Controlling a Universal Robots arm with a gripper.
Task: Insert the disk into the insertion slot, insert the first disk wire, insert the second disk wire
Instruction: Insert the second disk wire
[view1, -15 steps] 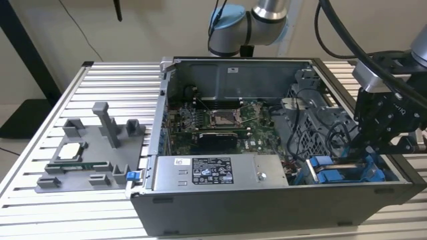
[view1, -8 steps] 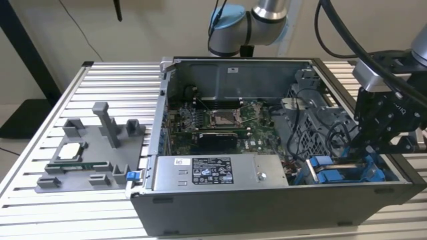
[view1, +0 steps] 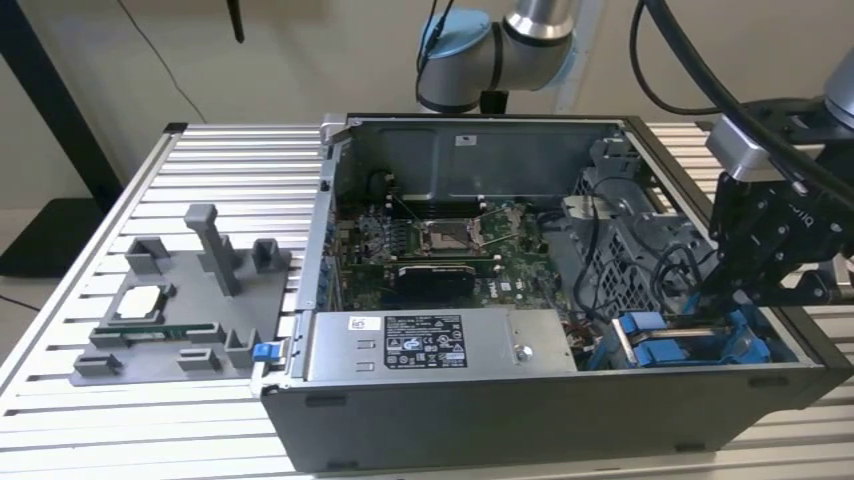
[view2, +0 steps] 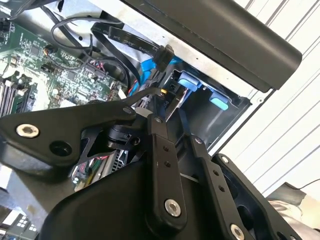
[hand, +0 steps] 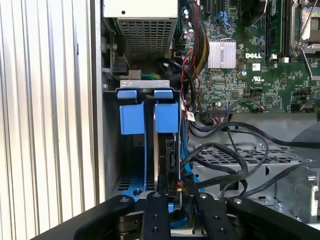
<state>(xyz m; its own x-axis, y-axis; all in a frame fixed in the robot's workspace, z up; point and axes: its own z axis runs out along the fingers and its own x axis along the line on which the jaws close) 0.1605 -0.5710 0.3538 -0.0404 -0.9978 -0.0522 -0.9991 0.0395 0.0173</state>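
Observation:
The disk (hand: 169, 152) stands edge-on inside the insertion slot (hand: 111, 150), behind the right of two blue carrier fronts (hand: 166, 116). In the first wrist view my gripper (hand: 175, 194) sits at the disk's near end, its fingers spread open around a small black wire connector (hand: 178, 186). The second wrist view shows the gripper (view2: 168, 100) at the same spot, with a black flat cable (view2: 125, 39) and its plug (view2: 163, 55) hanging just beyond. In the exterior view the gripper (view1: 714, 300) reaches down into the case's drive corner by the blue carriers (view1: 663, 348).
The open computer case (view1: 534, 420) lies on a slatted aluminium table (view1: 200, 150). Black cables (hand: 225, 155) loop over the perforated drive cage (hand: 235, 155) beside the slot. A power supply (view1: 441, 345) and motherboard (view1: 441, 245) fill the case. A grey fixture (view1: 187, 310) stands on the exterior view's left.

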